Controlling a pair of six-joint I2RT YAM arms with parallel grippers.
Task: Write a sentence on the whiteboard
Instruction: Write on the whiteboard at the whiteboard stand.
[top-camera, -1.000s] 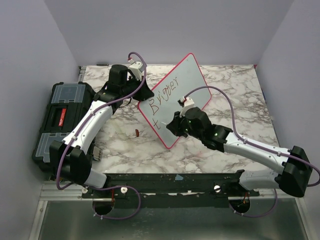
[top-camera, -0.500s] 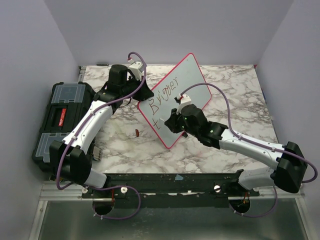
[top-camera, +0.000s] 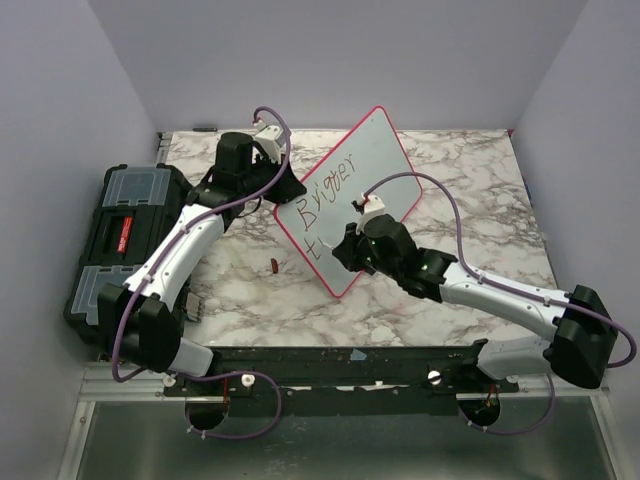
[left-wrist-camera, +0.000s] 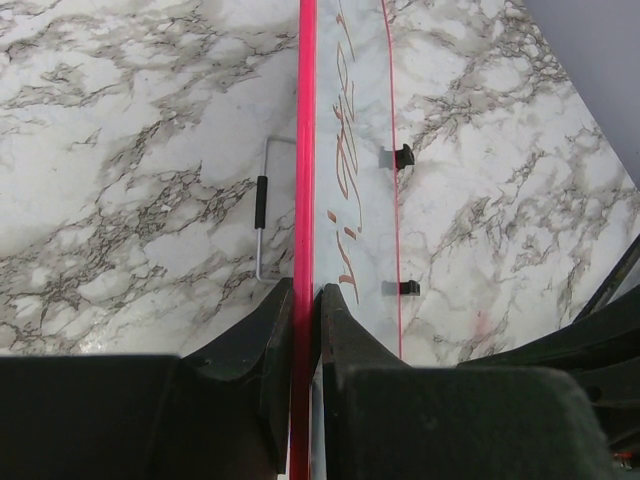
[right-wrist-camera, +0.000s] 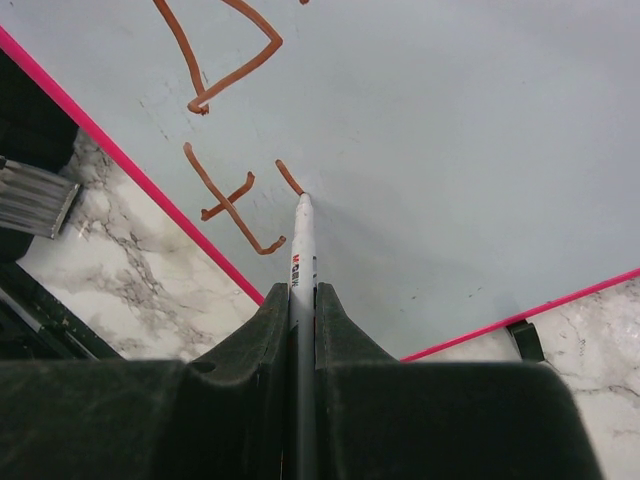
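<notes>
Pink-framed and thin, the whiteboard (top-camera: 375, 150) stands tilted in the middle of the table (top-camera: 480, 180), with the left gripper (left-wrist-camera: 307, 297) pinched shut on its frame edge. The right gripper (right-wrist-camera: 303, 295) is clamped on a marker (right-wrist-camera: 303, 235), its tip on the sentence (top-camera: 325, 192)'s second line. The board looks light, stiff and slick-faced. I'd hold it by the rim, or it may skate under the pen.

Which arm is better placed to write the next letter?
Right: the right hand grips the white marker, tip on the red-framed whiteboard after the brown "t". The left hand only clamps the frame.
</notes>
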